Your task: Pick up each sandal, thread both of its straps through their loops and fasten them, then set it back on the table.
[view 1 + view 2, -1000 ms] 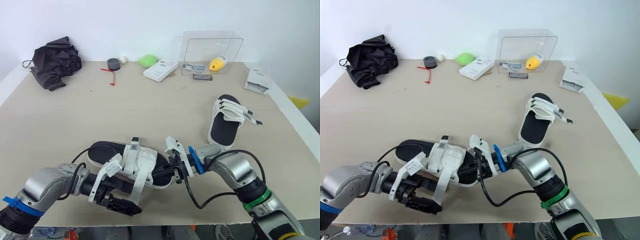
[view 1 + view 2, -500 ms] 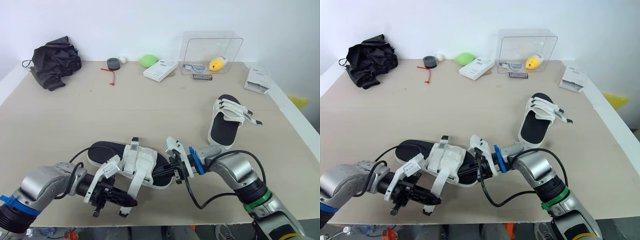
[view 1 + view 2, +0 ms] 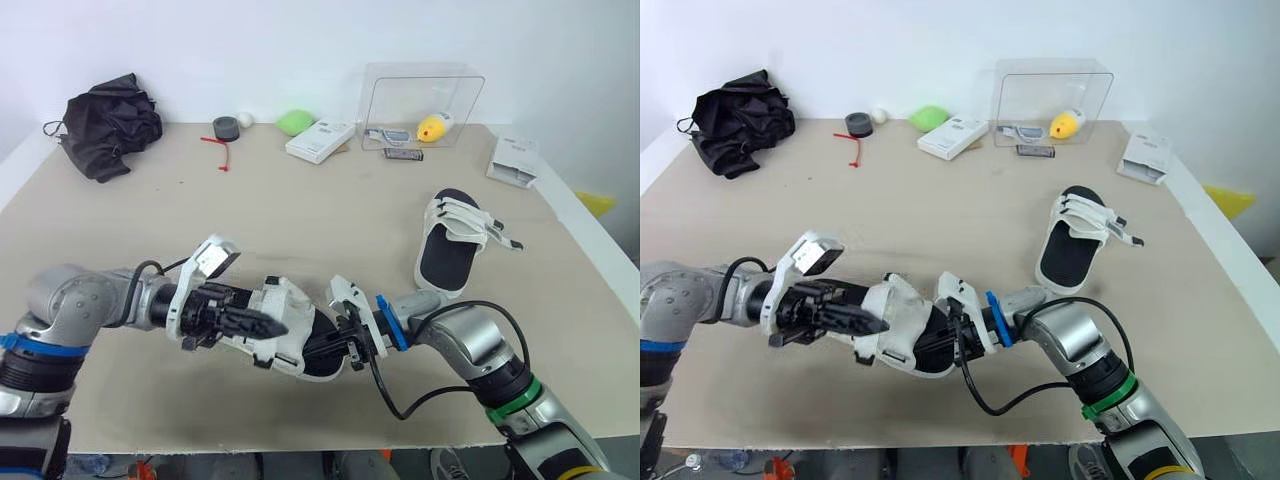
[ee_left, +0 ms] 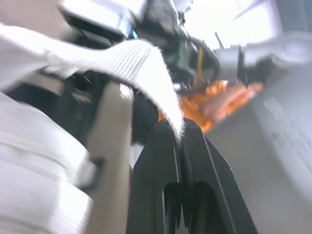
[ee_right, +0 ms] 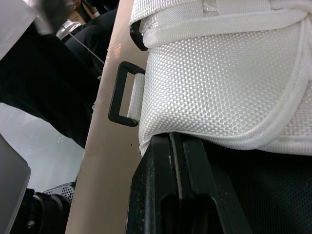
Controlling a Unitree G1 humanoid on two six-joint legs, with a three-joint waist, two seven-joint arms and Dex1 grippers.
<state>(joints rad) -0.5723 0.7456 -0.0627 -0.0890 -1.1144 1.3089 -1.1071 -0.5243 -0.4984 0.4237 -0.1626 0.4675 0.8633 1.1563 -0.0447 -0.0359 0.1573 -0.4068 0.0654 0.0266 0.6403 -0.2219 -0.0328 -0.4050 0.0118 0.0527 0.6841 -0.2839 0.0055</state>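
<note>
The left gripper (image 3: 268, 323) is clenched on a white strap (image 4: 146, 63) of the near sandal (image 3: 290, 340), the strap's end pinched between its fingertips. The right gripper (image 3: 347, 345) is clamped tight on that sandal's edge, under the white woven upper, where a black loop (image 5: 124, 100) sticks out sideways. The near sandal sits between the two grippers, close to the front edge of the table (image 3: 320, 220), its long axis running left to right; I cannot tell which end is the toe.

The second sandal (image 3: 448, 255) lies flat on the table to the right, well apart, long axis near to far, strapped end pointing toward the back.

At the back stands a clear box (image 3: 425, 80) holding a yellow object (image 3: 432, 127) and a small pale device (image 3: 388, 135).
</note>
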